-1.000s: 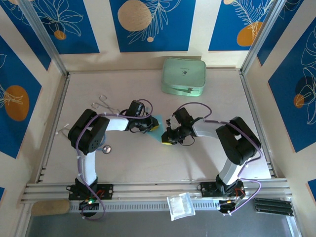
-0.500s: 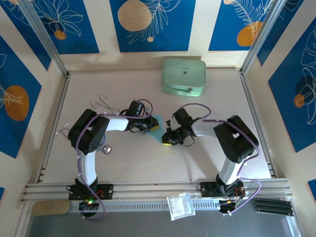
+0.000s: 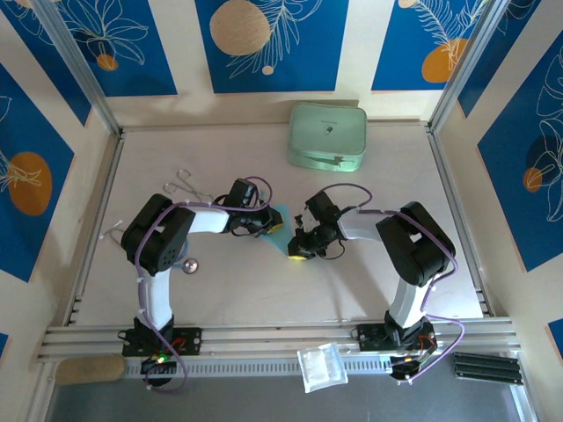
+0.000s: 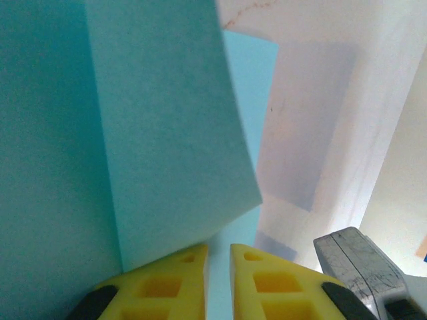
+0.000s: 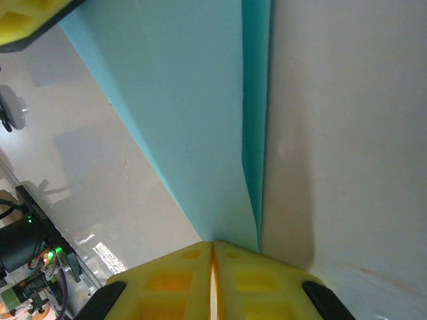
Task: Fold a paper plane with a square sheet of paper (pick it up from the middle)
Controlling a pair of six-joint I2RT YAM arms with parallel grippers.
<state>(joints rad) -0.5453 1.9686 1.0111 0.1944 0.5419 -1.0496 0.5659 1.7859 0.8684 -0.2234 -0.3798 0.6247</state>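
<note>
The square sheet of paper [image 3: 280,220], sky blue, is folded over itself and spans the gap between my two grippers at mid-table. In the left wrist view one flap of the paper [image 4: 160,133] lies over a lower layer. My left gripper [image 3: 266,225] [image 4: 219,248] has its yellow jaws a narrow slit apart, with paper in the slit. My right gripper [image 3: 298,253] [image 5: 213,245] is shut on the paper's [image 5: 187,100] narrow near end, and a fold runs along its right edge. The left gripper's finger [image 5: 27,20] shows at the far end. A paper plane shape is out of view.
A mint-green case [image 3: 327,136] stands at the back, right of centre. Metal forceps [image 3: 186,185] and small tools [image 3: 187,264] lie by the left arm. A clear plastic bag [image 3: 321,365] rests on the front rail. Black strips [image 3: 484,366] lie at the front right.
The right arm's elbow and wrist have shifted slightly left, and its gripper stays on the paper. The left arm and the paper look unmoved.
</note>
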